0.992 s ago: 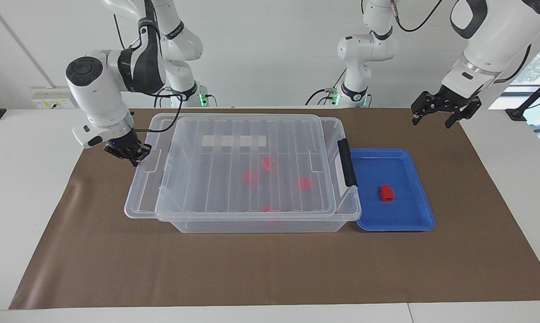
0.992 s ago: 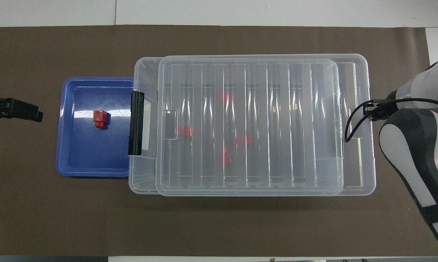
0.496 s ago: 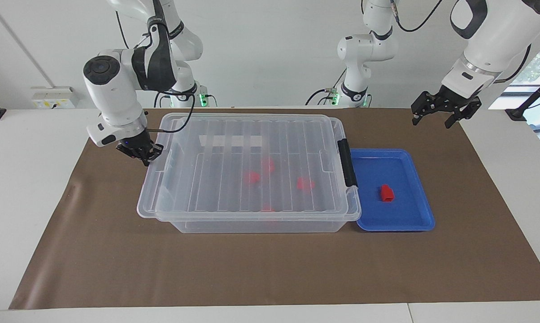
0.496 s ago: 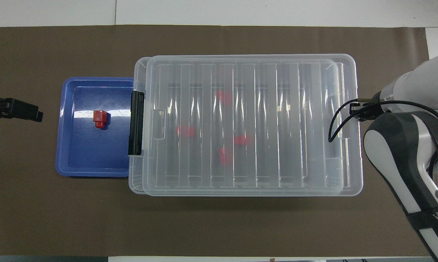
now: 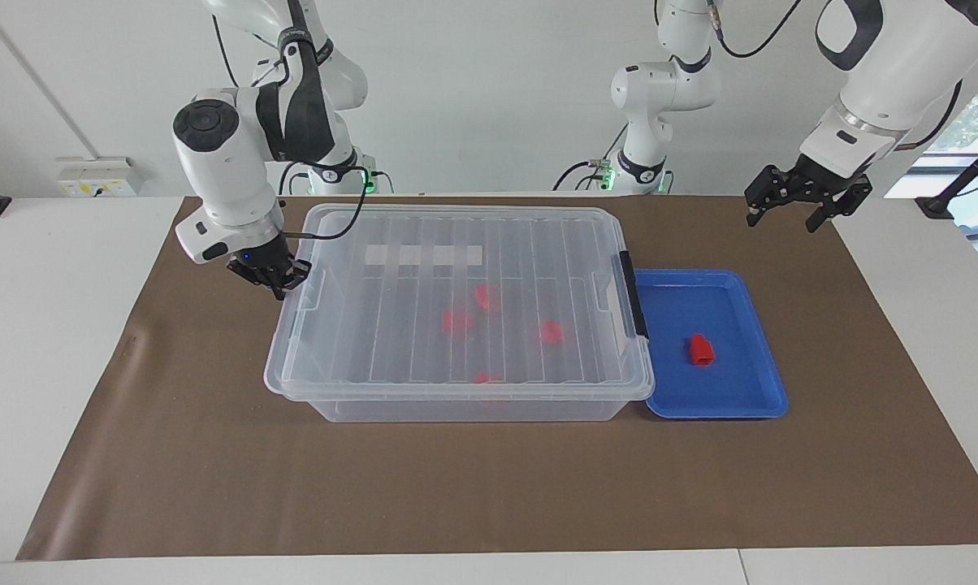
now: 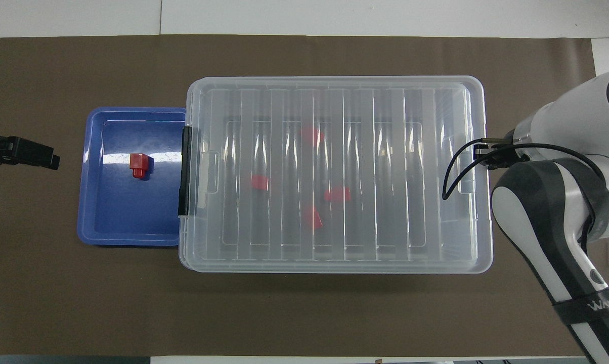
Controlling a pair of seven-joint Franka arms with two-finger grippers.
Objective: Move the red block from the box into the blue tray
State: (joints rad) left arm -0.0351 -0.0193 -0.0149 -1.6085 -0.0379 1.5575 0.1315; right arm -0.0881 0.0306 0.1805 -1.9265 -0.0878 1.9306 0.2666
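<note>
1 red block (image 5: 699, 350) in blue tray (image 5: 749, 404), right gripper (image 5: 268, 276) clenched at lid (image 5: 465, 301) edge, left gripper (image 5: 791, 201) released.

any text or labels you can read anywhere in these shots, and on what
"WA…": white letters on a black band round the right arm in the overhead view, cut off by the picture's edge, so the rest cannot be read.
No readable text on the box, its lid, the blue tray or the red block.
</note>
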